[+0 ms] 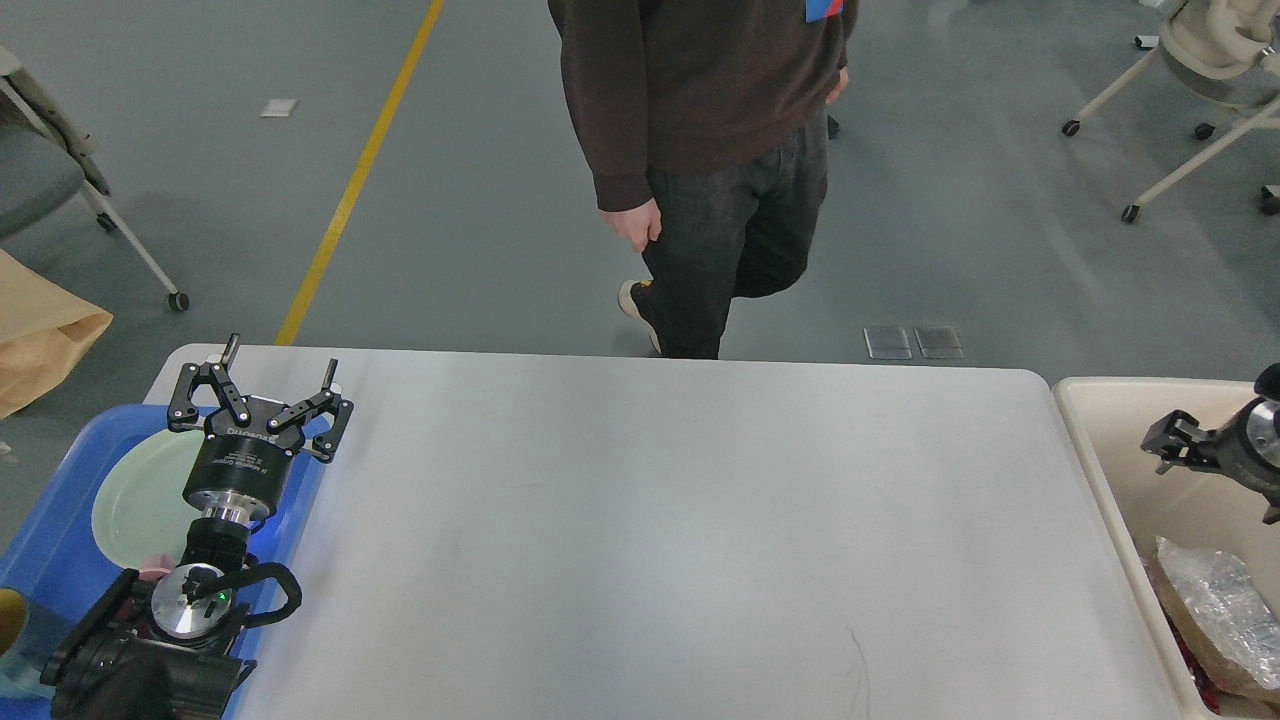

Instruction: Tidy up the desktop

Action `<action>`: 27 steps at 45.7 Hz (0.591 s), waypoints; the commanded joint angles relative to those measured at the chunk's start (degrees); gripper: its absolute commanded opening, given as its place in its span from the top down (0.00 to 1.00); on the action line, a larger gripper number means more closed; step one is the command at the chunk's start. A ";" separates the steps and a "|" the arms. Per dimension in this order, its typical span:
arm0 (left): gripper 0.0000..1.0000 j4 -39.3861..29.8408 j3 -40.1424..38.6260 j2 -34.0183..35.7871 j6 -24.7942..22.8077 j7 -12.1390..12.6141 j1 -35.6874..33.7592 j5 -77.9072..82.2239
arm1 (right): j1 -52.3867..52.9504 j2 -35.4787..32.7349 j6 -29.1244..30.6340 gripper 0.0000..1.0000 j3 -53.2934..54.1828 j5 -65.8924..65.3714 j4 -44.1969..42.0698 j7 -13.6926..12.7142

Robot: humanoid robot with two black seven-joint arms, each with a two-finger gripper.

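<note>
1. One desktop point(660, 520) fills the middle of the head view, a white top with rounded corners; its near edge runs out of the bottom of the picture.
2. One blue tray point(60, 520) sits at the desktop's left edge, with one pale green plate point(135, 500) lying in it (a pinkish thing and a yellowish one show at the tray's near end, too hidden to name).
3. One cream bin point(1120, 470) stands just beside the desktop's right edge, with crinkled clear plastic point(1215, 610) in its near part.
4. Two grippers show. The left gripper point(275, 372) hangs over the tray's far right corner, at the desktop's far left corner, its two fingers spread wide and holding nothing.
5. The right gripper point(1165, 442) hangs over the bin, past the desktop's right edge; it is seen small and dark, so I cannot tell whether its fingers are apart.
6. White lettering runs around the left gripper's black body, too small to read.
7. One person point(710, 150) in a dark brown top and dark trousers is beyond the desktop's far edge, one hand point(638, 222) hanging at the side.
</note>
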 commanded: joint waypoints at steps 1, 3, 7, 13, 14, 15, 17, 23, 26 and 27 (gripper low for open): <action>0.04 0.00 0.00 0.00 0.00 -0.01 0.00 0.00 | 2.57 2.79 -0.05 0.00 1.93 0.77 2.62 0.18; 0.04 0.00 0.00 0.00 0.00 -0.09 0.00 0.00 | 2.31 2.98 -0.49 0.00 4.65 0.85 2.98 0.18; 0.04 0.00 0.00 0.00 0.00 -0.09 0.00 0.00 | 1.08 0.79 -0.58 0.00 16.67 0.77 1.14 0.18; 0.04 0.09 0.00 0.00 0.00 -0.09 0.00 0.00 | -3.83 -3.96 -0.66 0.00 37.50 0.77 -2.29 0.26; 0.04 0.00 0.00 0.00 0.00 -0.09 0.00 0.00 | -5.23 -4.05 -0.66 0.00 41.19 0.68 -2.81 0.35; 0.04 0.00 0.00 0.09 0.00 -0.09 0.00 0.00 | -6.81 -4.05 -0.66 0.00 44.97 0.77 -3.43 0.35; 0.04 0.00 0.00 0.00 0.00 -0.09 0.00 0.00 | -10.94 -4.05 -0.75 0.00 52.79 0.77 -4.83 0.53; 0.04 0.00 0.00 0.00 0.00 -0.09 0.00 0.00 | -21.67 -3.79 -0.93 0.00 76.70 0.85 -7.30 0.79; 0.04 0.00 0.00 0.00 0.00 -0.09 0.00 0.00 | -26.50 -3.26 -0.93 0.00 88.04 0.94 -6.95 0.79; 0.04 0.00 0.00 0.00 0.00 -0.09 0.00 0.00 | -28.08 -2.83 -0.93 0.00 91.64 0.94 -6.95 0.79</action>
